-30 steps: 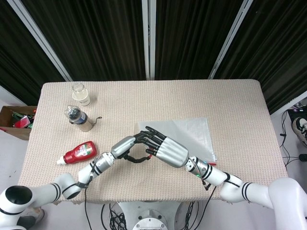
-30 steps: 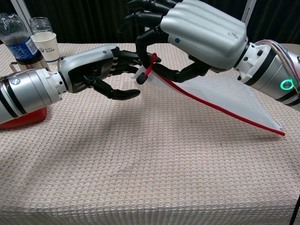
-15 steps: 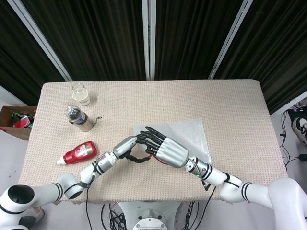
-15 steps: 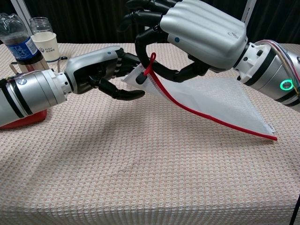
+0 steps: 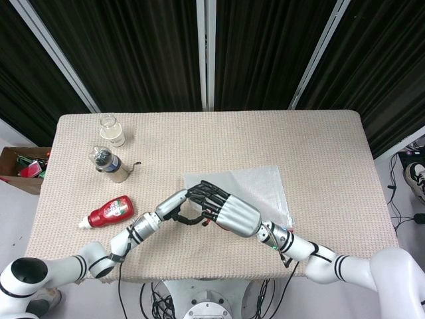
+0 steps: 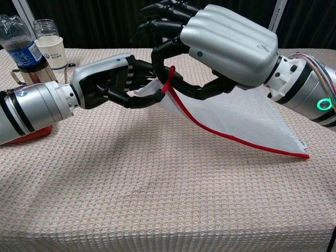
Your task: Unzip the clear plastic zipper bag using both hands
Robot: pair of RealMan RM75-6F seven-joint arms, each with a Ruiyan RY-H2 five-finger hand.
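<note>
The clear plastic zipper bag (image 5: 255, 189) (image 6: 247, 113) has a red zip strip (image 6: 236, 139) along its near edge. Its left end is lifted off the table and its right corner rests on the cloth. My left hand (image 5: 174, 205) (image 6: 107, 81) grips the bag's left corner, fingers and thumb closed around the plastic. Directly to the right of it, my right hand (image 5: 229, 211) (image 6: 223, 44) is curled over the same end and pinches the red zipper pull (image 6: 169, 77). The two hands touch at the fingertips.
At the table's left stand a water bottle (image 5: 106, 161) (image 6: 21, 50) and a jar with a paper cup (image 5: 111, 131) (image 6: 50, 48). A red ketchup bottle (image 5: 109, 212) lies by my left forearm. A cardboard box (image 5: 20, 166) sits off the left edge.
My left hand has closed its thumb and fingers on the bag's left corner. The bag has slid slightly left and nearer. The right hand keeps its hold on the red pull.
</note>
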